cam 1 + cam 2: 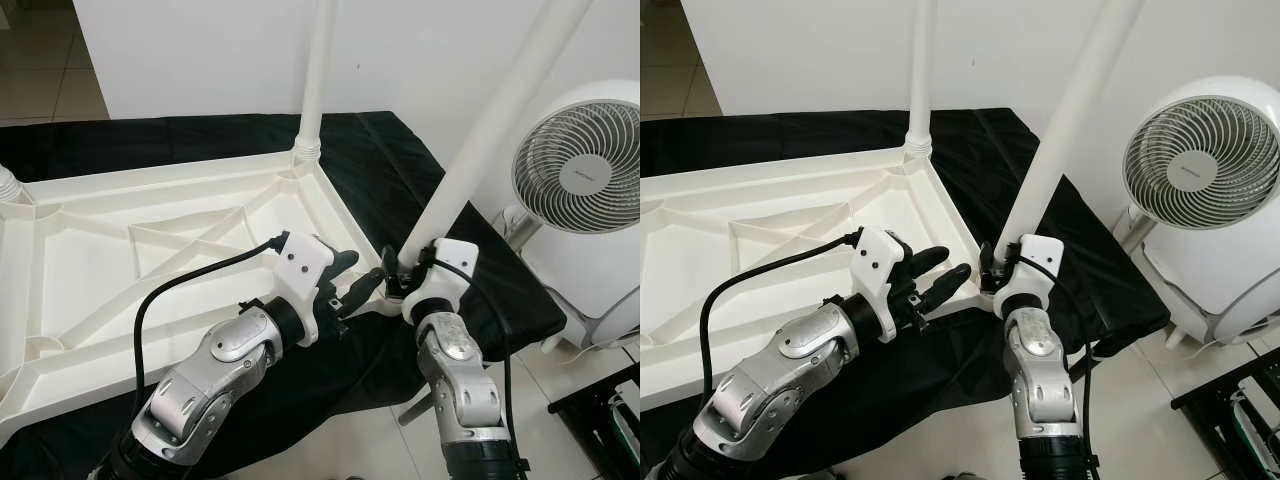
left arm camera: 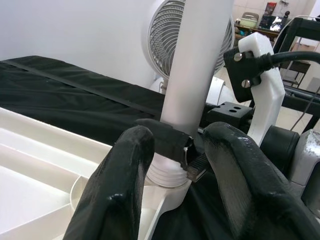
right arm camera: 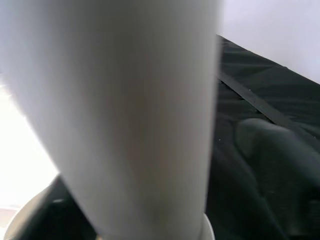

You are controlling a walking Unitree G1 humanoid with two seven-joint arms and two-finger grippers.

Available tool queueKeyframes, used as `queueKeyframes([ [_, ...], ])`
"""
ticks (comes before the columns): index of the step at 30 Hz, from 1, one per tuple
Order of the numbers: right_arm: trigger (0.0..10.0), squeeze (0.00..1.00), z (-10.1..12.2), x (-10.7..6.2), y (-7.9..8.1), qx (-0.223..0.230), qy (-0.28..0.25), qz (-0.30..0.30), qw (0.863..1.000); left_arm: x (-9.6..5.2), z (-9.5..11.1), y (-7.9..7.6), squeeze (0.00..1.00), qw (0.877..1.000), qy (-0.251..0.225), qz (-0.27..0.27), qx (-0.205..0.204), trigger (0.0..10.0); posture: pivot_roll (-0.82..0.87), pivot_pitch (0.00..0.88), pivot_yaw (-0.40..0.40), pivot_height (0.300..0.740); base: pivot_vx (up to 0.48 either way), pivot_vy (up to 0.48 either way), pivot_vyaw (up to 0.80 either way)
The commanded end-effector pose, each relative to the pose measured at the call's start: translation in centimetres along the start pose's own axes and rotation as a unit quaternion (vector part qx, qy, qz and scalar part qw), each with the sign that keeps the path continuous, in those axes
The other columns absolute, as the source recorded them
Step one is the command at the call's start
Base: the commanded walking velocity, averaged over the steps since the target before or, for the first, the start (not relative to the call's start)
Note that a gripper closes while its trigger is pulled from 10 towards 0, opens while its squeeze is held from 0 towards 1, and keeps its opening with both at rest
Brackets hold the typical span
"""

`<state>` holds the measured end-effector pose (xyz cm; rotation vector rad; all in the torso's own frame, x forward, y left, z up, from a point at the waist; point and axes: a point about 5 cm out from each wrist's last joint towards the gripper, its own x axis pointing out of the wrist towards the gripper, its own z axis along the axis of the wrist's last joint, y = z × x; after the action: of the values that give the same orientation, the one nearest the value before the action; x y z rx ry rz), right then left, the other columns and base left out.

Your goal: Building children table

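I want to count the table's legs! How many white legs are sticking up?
2 for sure: one leg at the far corner, one leg at the near corner, held by the right claw. A stub far left may be another.

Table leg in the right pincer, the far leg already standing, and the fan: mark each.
table leg (image 1: pixel 470 150), left eye view, mid shaft
far leg (image 1: pixel 317 70), left eye view, upper shaft
fan (image 1: pixel 1200 165), right eye view, grille centre
right pincer (image 1: pixel 400 283), left eye view, fingertips at the leg's base

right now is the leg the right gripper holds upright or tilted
Tilted: the leg leans rightward from its corner socket, unlike the upright far leg.
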<state>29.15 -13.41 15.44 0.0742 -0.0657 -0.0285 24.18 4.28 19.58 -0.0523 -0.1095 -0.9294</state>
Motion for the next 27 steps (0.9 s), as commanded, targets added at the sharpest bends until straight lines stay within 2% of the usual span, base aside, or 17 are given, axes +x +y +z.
queueKeyframes([
  [1,10.0,1.0,0.1,-0.1,-0.7,0.01,0.0,0.01,1.0,0.0,0.0,-0.9,0.0,0.999,0.002,-0.054,0.0,10.0,0.02,0.1,-0.087,0.74,0.0,0.0,0.0],
  [3,10.0,1.0,0.1,-0.1,-0.7,0.01,0.0,0.01,1.0,0.0,0.0,-0.9,0.0,0.999,0.002,-0.054,0.0,10.0,0.02,0.1,-0.087,0.74,0.0,0.0,0.0],
  [4,10.0,1.0,0.4,0.1,-0.9,0.021,-0.004,0.042,0.999,0.0,0.1,-0.9,0.0,0.999,0.003,-0.053,0.0,10.0,0.01,0.105,-0.084,0.74,0.0,0.0,0.0],
  [5,10.0,1.0,0.4,0.1,-0.9,0.021,-0.004,0.042,0.999,0.0,0.1,-0.9,0.0,0.999,0.003,-0.053,0.0,10.0,0.01,0.105,-0.084,0.74,0.0,0.0,0.0],
  [6,10.0,0.0,0.9,0.3,-1.2,0.016,-0.013,0.075,0.997,0.0,0.1,-0.9,0.0,0.999,0.003,-0.053,0.0,10.0,0.01,0.105,-0.084,0.74,0.0,0.0,0.0],
  [7,10.0,0.0,1.2,0.4,-1.6,0.015,-0.015,0.108,0.994,0.0,0.1,-0.8,0.0,0.999,0.003,-0.053,0.0,10.0,0.01,0.109,-0.081,0.74,0.0,0.0,0.0],
  [8,10.0,0.0,1.2,0.4,-1.6,0.015,-0.015,0.108,0.994,0.0,0.1,-0.8,0.0,0.999,0.003,-0.053,0.0,10.0,0.01,0.109,-0.081,0.74,0.0,0.0,0.0],
  [9,10.0,0.0,1.7,0.6,-2.1,-0.003,-0.023,0.163,0.986,0.0,0.2,-0.8,0.0,0.999,0.003,-0.053,0.001,10.0,0.02,0.113,-0.076,0.74,0.0,0.0,0.0],
  [12,10.0,0.0,2.0,0.9,-2.4,-0.011,-0.024,0.204,0.979,0.0,0.3,-0.7,0.0,0.999,0.003,-0.052,0.001,10.0,0.03,0.122,-0.07,0.74,0.0,0.0,0.0],
  [15,10.0,0.0,2.1,1.1,-2.6,-0.016,-0.025,0.22,0.975,0.0,0.3,-0.6,0.0,0.999,0.004,-0.051,0.002,10.0,0.03,0.124,-0.069,0.74,0.0,0.0,0.0],
  [19,10.0,0.0,1.9,1.9,-2.7,-0.045,-0.014,0.297,0.954,-0.1,0.4,-0.4,0.0,0.999,0.003,-0.043,0.004,10.0,0.05,0.13,-0.067,0.74,0.0,0.0,0.0],
  [20,10.0,0.0,1.9,1.9,-2.7,-0.045,-0.014,0.297,0.954,-0.1,0.4,-0.4,0.0,0.999,0.003,-0.043,0.004,10.0,0.05,0.13,-0.067,0.74,0.0,0.0,0.0],
  [21,10.0,0.0,1.6,1.9,-2.5,-0.058,-0.006,0.33,0.942,-0.2,0.4,-0.4,0.0,0.999,0.003,-0.04,0.004,10.0,0.06,0.132,-0.066,0.74,0.0,0.0,0.0],
  [22,10.0,0.0,1.6,1.9,-2.5,-0.058,-0.006,0.33,0.942,-0.2,0.4,-0.4,0.0,0.999,0.003,-0.04,0.004,10.0,0.06,0.132,-0.066,0.74,0.0,0.0,0.0],
  [24,10.0,0.0,1.1,1.9,-2.2,-0.065,0.006,0.363,0.929,-0.2,0.5,-0.3,0.0,0.999,0.004,-0.039,0.005,10.0,0.06,0.132,-0.066,0.74,0.0,0.0,0.0],
  [25,10.0,0.0,1.1,1.9,-2.2,-0.065,0.006,0.363,0.929,-0.2,0.5,-0.3,0.0,0.999,0.004,-0.039,0.005,10.0,0.06,0.132,-0.066,0.74,0.0,0.0,0.0],
  [27,10.0,0.0,0.7,2.1,-2.0,-0.088,0.013,0.386,0.918,-0.3,0.5,-0.3,0.0,0.999,0.005,-0.038,0.006,10.0,0.06,0.132,-0.066,0.74,0.0,0.0,0.0],
])
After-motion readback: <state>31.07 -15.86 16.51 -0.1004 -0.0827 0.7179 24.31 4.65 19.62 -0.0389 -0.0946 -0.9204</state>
